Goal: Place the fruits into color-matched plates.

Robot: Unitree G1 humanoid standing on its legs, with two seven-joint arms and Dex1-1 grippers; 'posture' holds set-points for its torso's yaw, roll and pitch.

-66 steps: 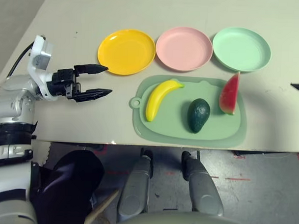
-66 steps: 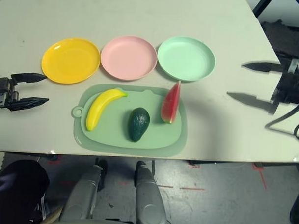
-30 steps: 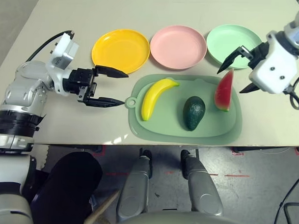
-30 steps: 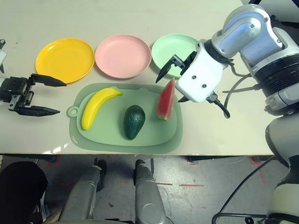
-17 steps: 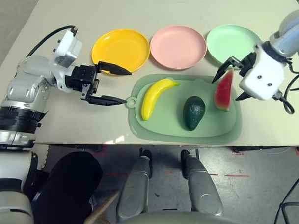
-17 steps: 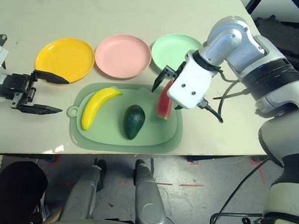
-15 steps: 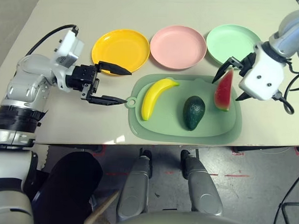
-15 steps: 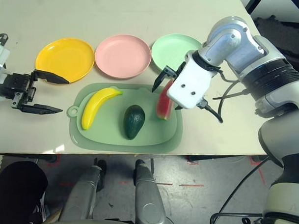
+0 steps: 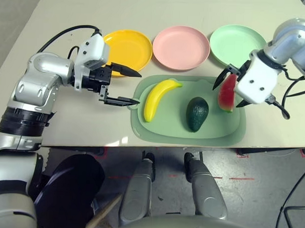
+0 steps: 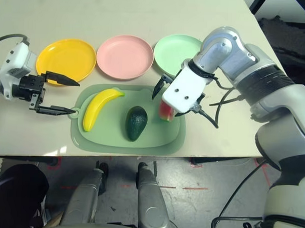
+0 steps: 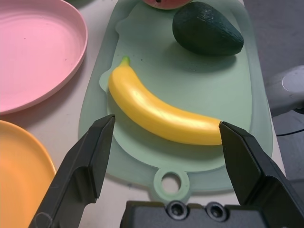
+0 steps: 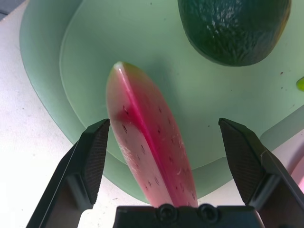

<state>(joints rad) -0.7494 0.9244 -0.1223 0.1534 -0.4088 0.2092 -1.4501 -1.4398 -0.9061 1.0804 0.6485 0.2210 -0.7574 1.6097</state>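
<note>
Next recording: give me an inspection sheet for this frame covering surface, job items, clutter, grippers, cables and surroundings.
Surface: beige table, with a green rounded-rectangular cutting mat near its front edge.
Job items: curved yellow toy banana, dark green toy avocado and red watermelon wedge all on the mat; round yellow-orange plate, pale pink plate and mint green plate hold nothing.
Clutter: nothing seen.
Grippers: left gripper open, jaws aimed at the banana; right gripper open, jaws either side of the watermelon, not closed.
Cables: black cable on the left arm; black cables on the right arm.
Surroundings: grey floor with red marks.
</note>
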